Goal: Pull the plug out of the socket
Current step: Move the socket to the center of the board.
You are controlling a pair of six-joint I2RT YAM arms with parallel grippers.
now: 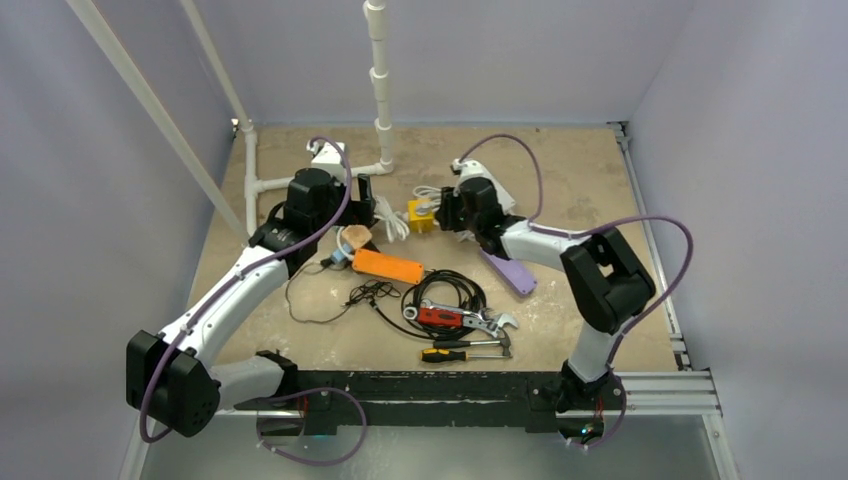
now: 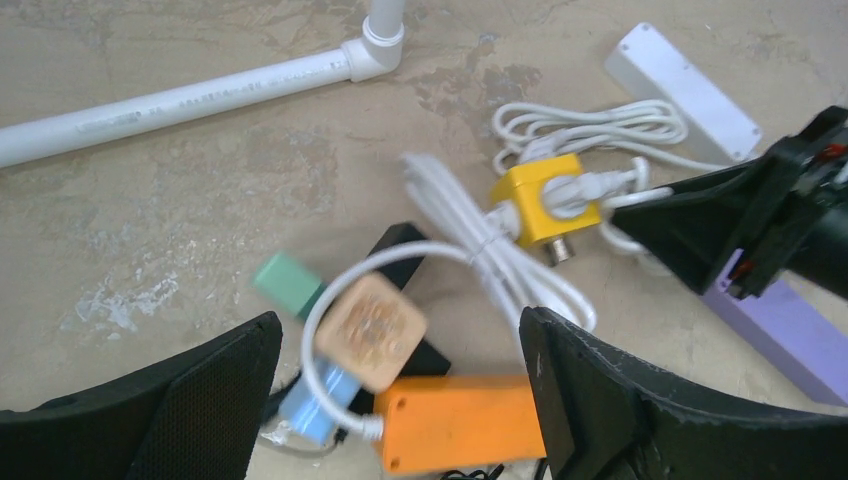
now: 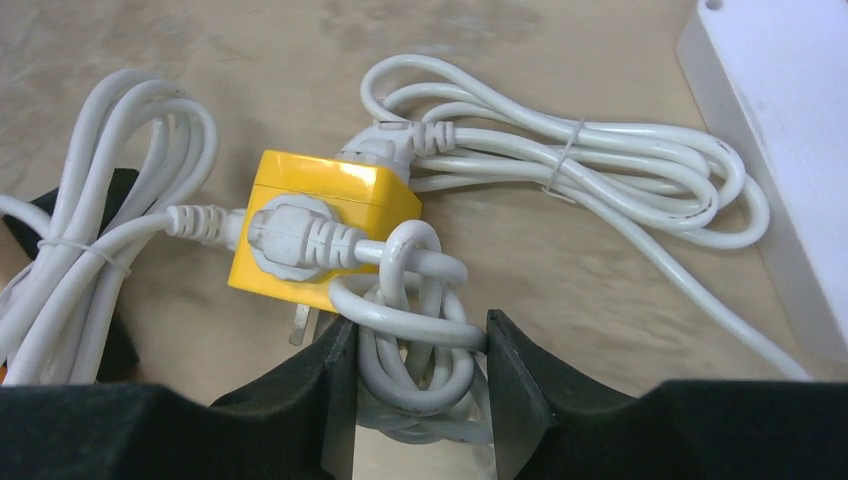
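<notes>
A yellow cube socket [image 3: 320, 190] lies on the table with white plugs in several faces. One round white plug [image 3: 290, 235] sits in the face toward my right gripper, and its coiled white cable [image 3: 415, 350] hangs between the fingers. My right gripper [image 3: 420, 335] is shut on that cable coil, just behind the plug. In the top view the socket [image 1: 420, 217] lies just left of my right gripper [image 1: 443, 212]. My left gripper [image 2: 400, 330] is open and empty, to the left of the socket [image 2: 535, 200], above a tan cube [image 2: 372, 330].
An orange box [image 2: 465, 420], a black block and small green and blue adapters lie under my left gripper. A white power strip [image 3: 780, 150] and a purple block [image 1: 510, 272] lie to the right. White PVC pipe [image 1: 380, 80] stands behind. Hand tools [image 1: 460, 320] and black cable lie nearer.
</notes>
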